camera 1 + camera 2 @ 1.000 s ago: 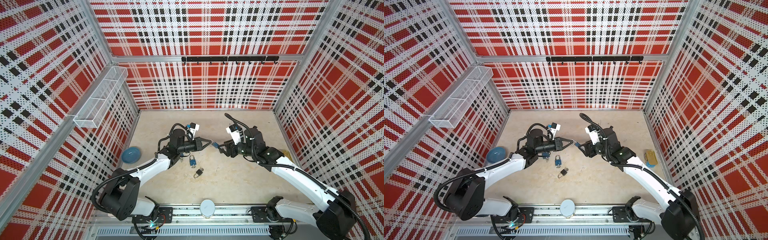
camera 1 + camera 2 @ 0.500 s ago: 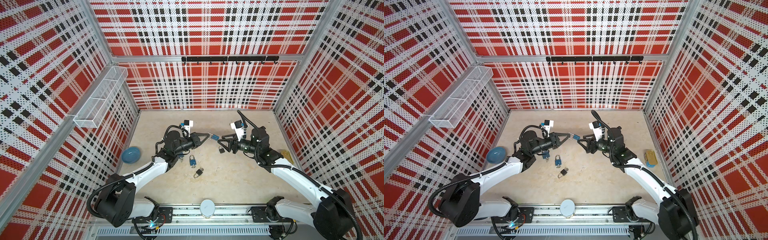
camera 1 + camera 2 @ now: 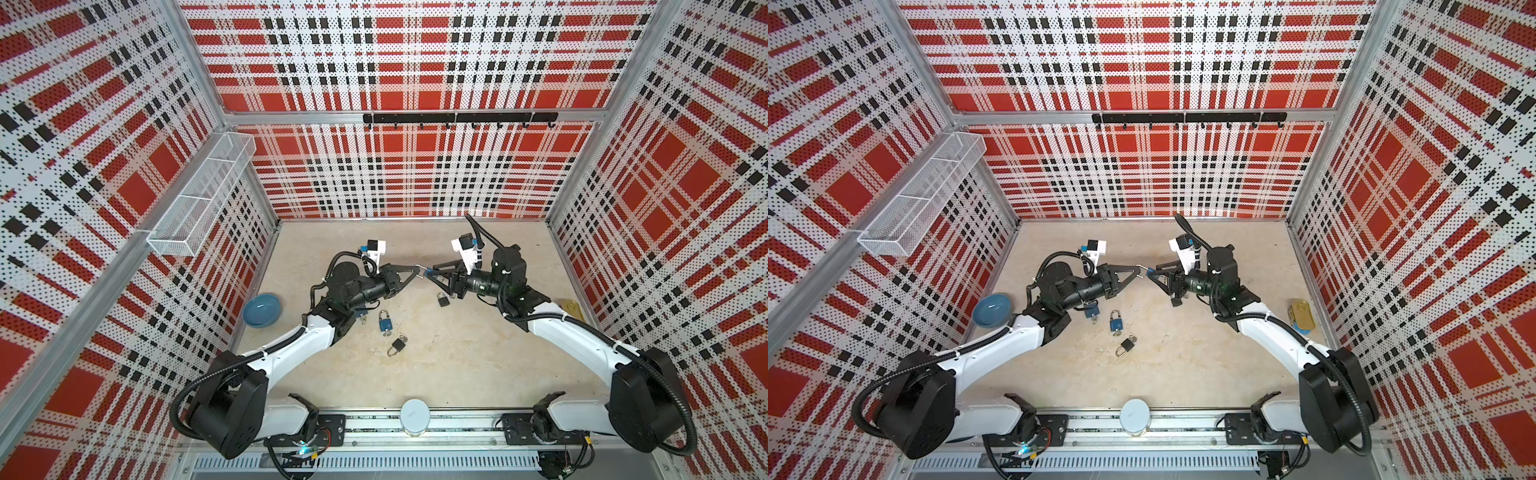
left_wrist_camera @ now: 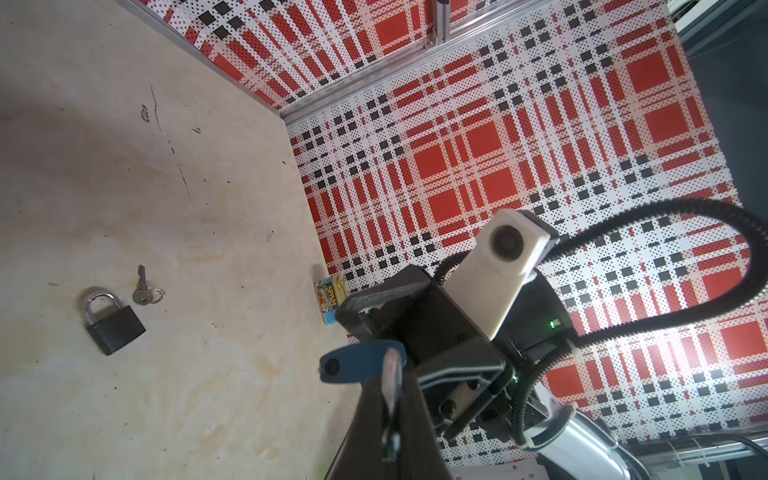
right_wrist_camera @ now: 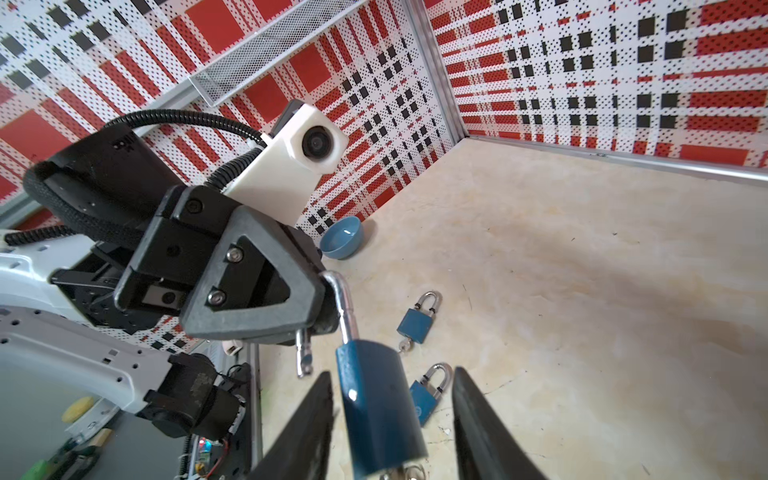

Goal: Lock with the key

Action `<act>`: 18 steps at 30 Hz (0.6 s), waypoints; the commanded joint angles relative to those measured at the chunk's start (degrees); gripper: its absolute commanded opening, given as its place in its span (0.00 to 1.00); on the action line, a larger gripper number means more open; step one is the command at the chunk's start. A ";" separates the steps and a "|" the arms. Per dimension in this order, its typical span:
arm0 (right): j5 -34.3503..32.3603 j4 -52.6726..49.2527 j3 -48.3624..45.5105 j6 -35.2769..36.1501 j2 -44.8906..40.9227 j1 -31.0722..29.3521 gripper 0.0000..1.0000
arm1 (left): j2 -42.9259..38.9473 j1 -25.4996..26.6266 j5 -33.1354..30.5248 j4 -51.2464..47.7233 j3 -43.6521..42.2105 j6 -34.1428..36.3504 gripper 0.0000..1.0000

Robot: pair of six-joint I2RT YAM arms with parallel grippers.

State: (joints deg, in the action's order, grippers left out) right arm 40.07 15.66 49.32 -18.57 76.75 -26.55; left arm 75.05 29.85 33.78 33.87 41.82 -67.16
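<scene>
A blue padlock point(image 5: 380, 405) hangs in the air between the two grippers; it shows in both top views point(image 3: 425, 273) point(image 3: 1148, 272). My left gripper point(image 3: 417, 271) point(image 4: 390, 382) is shut on its silver shackle point(image 5: 345, 307), which stands sprung open. My right gripper point(image 3: 431, 272) point(image 5: 392, 374) is open, its two fingers either side of the lock body with a gap on each side. A small ring point(image 5: 411, 471) pokes out under the lock's base; the key itself is hidden there.
On the floor lie a blue padlock point(image 3: 385, 322), another blue one point(image 3: 360, 311) partly under the left arm, a black padlock point(image 3: 398, 345) and a black padlock point(image 4: 113, 322) with a loose silver key point(image 4: 142, 289). Blue bowl point(image 3: 262, 311) at left, Spam tin point(image 3: 572, 309) at right.
Both grippers have lifted the meeting point toward the back wall. The right gripper has turned level and its fingers have drawn closer round the lock body. The left grip is unchanged.
</scene>
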 commanded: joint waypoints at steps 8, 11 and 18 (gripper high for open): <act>3.96 6.69 1.00 -2.11 0.86 0.18 0.29 | -0.81 0.30 0.12 1.85 2.00 -0.69 0.00; 4.48 6.87 0.96 -2.25 0.94 0.18 0.33 | -0.53 0.31 0.07 1.82 2.20 -0.75 0.00; 4.94 6.52 0.91 -2.22 1.94 0.18 0.39 | -0.69 0.28 -0.04 1.82 2.83 -0.99 0.00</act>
State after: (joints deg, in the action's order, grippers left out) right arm 43.75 19.31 49.32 -20.86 77.58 -26.55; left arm 74.89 29.89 33.74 33.67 42.13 -67.18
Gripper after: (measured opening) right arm 0.387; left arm 0.076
